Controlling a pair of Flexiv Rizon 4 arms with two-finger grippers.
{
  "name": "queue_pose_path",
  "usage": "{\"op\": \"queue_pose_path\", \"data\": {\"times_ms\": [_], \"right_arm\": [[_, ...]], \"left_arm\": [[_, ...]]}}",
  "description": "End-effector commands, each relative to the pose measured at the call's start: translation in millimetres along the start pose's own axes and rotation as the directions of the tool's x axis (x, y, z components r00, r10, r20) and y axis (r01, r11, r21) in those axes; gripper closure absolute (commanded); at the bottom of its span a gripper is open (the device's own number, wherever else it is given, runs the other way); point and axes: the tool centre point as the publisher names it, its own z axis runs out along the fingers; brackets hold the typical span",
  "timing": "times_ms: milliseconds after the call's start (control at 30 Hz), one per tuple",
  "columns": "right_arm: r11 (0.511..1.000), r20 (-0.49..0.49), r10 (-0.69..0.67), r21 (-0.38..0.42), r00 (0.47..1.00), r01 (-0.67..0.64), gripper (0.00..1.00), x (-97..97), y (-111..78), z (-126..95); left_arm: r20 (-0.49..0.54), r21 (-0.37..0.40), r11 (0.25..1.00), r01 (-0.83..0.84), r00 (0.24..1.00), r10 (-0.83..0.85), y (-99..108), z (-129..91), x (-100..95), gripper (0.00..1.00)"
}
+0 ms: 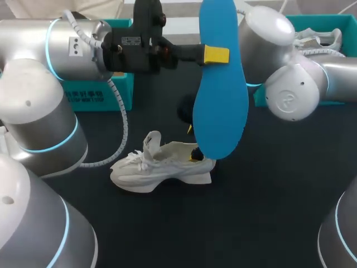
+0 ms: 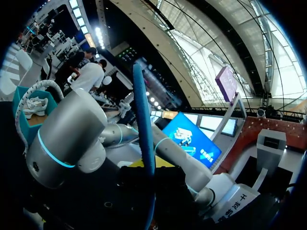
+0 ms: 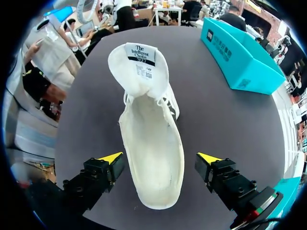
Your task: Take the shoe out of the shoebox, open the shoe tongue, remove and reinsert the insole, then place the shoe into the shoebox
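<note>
Blue insole point(image 1: 221, 95) is out of the shoe. The left pincer point(image 1: 215, 54) is clamped on one edge of it, mid-length, and holds it above the worktop point(image 1: 268, 212). In the head view its wider end overlaps the heel of the white sneaker point(image 1: 159, 167). Sneaker sits on its sole mid-worktop, tongue folded forward, footbed bare. Right pincer point(image 3: 159, 159) is spread wide, fingers astride the heel, apparently touching neither side. Likely risks: the thin insole flexes or pivots in the edge grip and misses the opening; the unheld sneaker skids or tips when pushed; the insole fouls the right pincer; the tongue drops back. Surface is dark, matte, plain. Teal shoebox point(image 1: 97, 95) at rear left, well apart from the sneaker. Second teal box point(image 1: 321, 22) at rear right, holding white shoes.
</note>
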Motion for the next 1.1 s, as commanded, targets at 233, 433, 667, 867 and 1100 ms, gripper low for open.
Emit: {"op": "queue_pose_path", "data": {"times_ms": [233,433,667,867,1100], "right_arm": [[1.0,0.018,0.006,0.016,1.0,-0.006,0.0,-26.5,13.9,34],[1.0,0.016,-0.011,0.029,1.0,0.011,0.0,-28.4,17.7,40],[0.998,0.024,-0.019,0.055,1.0,0.018,0.57,-29.0,18.6,60],[0.995,0.023,-0.019,0.097,1.0,0.017,0.88,-28.8,15.3,69],[0.993,0.04,0.002,0.12,0.999,-0.007,1.0,-26.0,11.1,72]], "left_arm": [[0.002,0.001,1.0,0.0,1.0,0.0,1,0,0.2,1.0],[0.002,0.001,1.0,0.0,1.0,0.0,1,0,0.2,1.0],[0.002,0.001,1.0,0.0,1.0,0.0,1,0,0.2,1.0],[0.002,0.001,1.0,0.0,1.0,0.0,1,0,0.2,1.0],[0.002,0.001,1.0,0.0,1.0,0.0,1,0,0.2,1.0]]}}
